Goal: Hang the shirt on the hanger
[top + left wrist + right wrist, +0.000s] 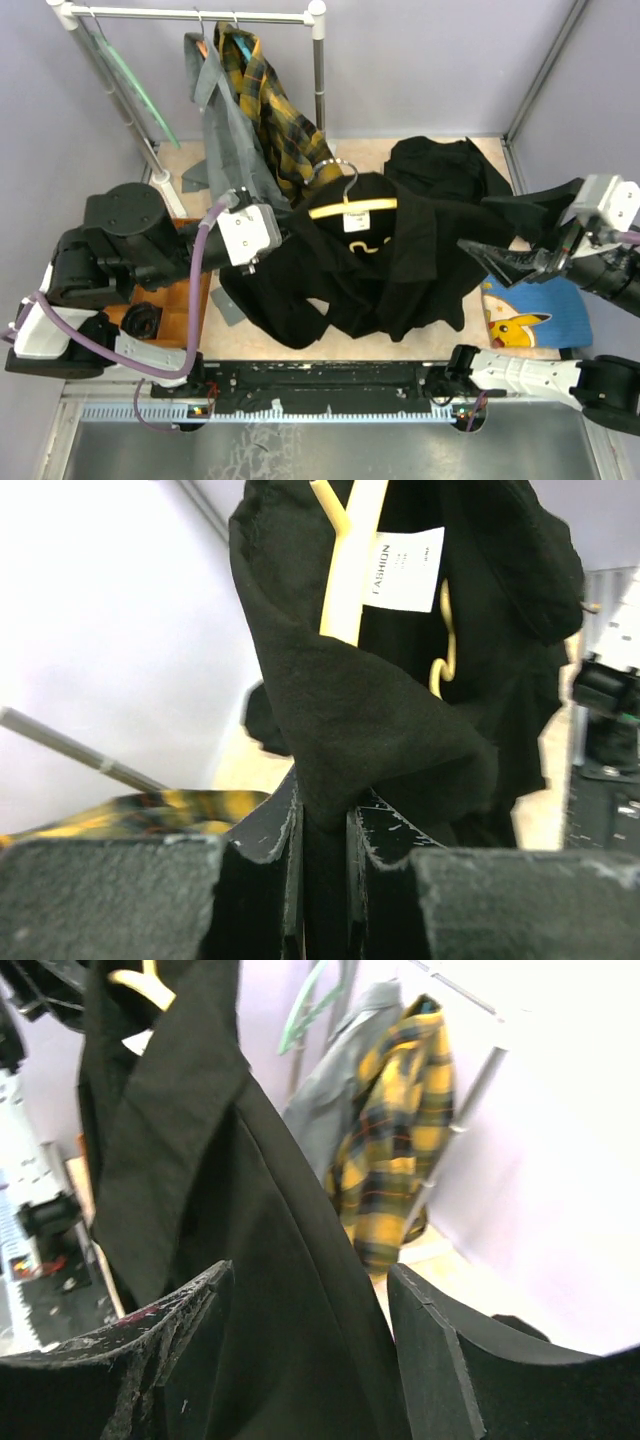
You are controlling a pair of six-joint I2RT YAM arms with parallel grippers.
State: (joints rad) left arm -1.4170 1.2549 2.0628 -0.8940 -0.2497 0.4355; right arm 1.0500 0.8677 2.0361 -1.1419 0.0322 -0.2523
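Left wrist, black shirt draped on yellow hanger, left jaws pinching it; right jaws' grip unclear

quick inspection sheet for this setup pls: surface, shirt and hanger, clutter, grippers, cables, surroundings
surface: beige table, clothes on it
job's things: black shirt held up above table, yellow hanger inside its collar
clutter: second black garment, blue cartoon cloth
grippers: left gripper shut on shirt; right gripper has shirt fabric between fingers, grip unclear
cables: purple cable, looped at left
surroundings: rack holding plaid shirt, grey shirt, green hanger
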